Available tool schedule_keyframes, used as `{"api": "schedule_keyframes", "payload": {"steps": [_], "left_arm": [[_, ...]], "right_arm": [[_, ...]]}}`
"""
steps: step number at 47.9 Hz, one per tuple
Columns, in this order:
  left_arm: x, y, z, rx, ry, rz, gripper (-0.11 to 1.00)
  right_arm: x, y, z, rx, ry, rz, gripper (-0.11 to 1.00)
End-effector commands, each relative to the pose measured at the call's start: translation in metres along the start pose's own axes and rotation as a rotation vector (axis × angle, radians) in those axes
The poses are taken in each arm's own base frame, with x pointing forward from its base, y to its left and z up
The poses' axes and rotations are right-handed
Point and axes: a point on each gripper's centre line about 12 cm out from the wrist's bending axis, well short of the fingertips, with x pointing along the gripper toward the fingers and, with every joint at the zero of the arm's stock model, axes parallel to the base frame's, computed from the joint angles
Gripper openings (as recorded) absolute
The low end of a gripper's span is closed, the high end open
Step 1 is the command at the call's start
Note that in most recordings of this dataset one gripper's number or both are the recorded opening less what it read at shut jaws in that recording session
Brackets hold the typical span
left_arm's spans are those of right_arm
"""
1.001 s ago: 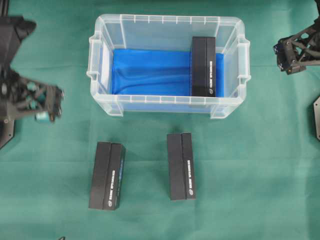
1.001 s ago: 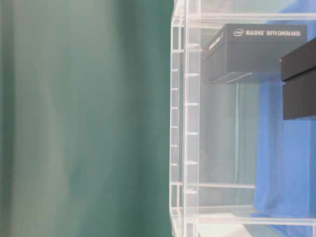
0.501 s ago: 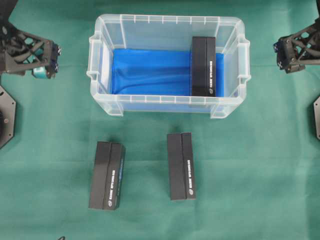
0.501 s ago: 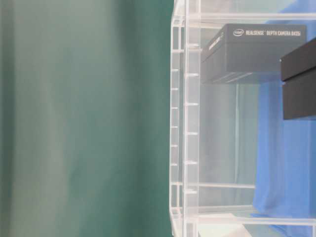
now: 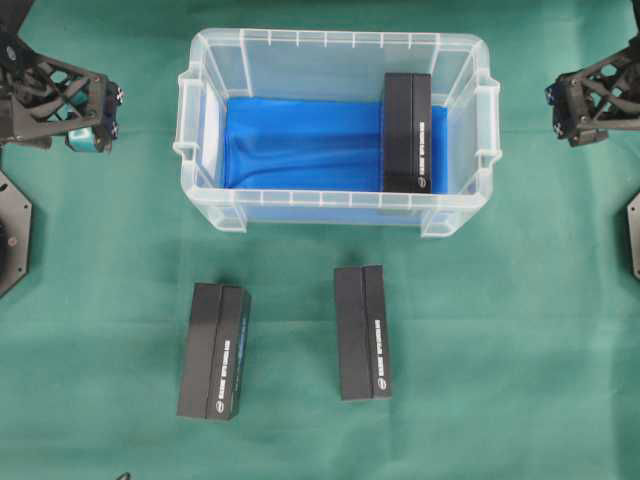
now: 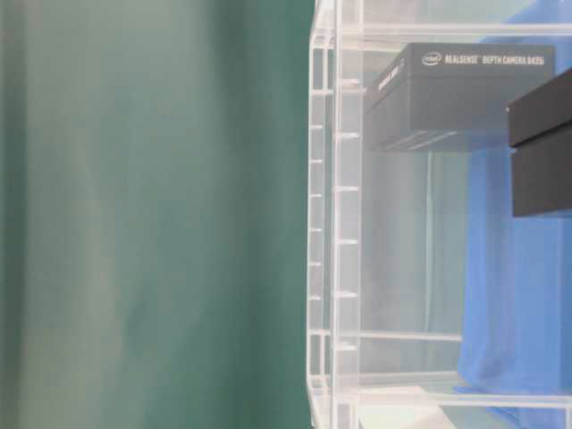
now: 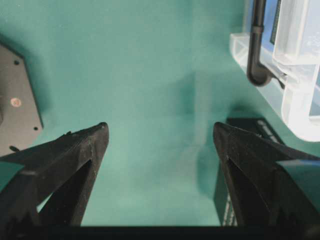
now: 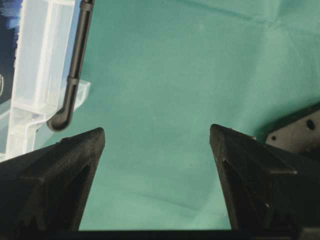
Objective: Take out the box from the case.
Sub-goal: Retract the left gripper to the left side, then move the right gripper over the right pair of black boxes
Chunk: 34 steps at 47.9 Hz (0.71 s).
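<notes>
Box (image 5: pixel 407 132) stands inside the case (image 5: pixel 335 208), against its end wall; we keep the left pincer (image 7: pixel 159 145) and right pincer (image 8: pixel 156 150) wide, ready, both outside the case.

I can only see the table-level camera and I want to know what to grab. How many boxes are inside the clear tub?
Observer: Just one box. It lies on the blue cloth at the right end of the case in the overhead view.
Operator: Are there more boxes anywhere?
Observer: Yes, two lie on the green tablecloth in front of the case: a left-hand box and a middle box.
Operator: Is a gripper holding anything?
Observer: No. The left gripper and the right gripper are both open and empty, each out beside one end of the case.
</notes>
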Motion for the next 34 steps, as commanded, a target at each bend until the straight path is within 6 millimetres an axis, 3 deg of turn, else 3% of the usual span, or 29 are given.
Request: {"api": "schedule_keyframes", "payload": {"steps": [1,12,34], "left_arm": [[-0.006,-0.003,0.002,-0.006,-0.006,-0.024,0.87],[-0.007,-0.004,0.002,-0.006,-0.009,-0.039,0.87],[-0.007,-0.004,0.002,-0.002,-0.009,-0.039,0.87]], "right_arm": [[-0.004,0.007,0.003,0.003,-0.009,0.024,0.83],[0.005,0.028,0.008,0.005,0.001,0.049,0.83],[0.019,0.089,0.012,0.031,0.027,0.071,0.83]]}}
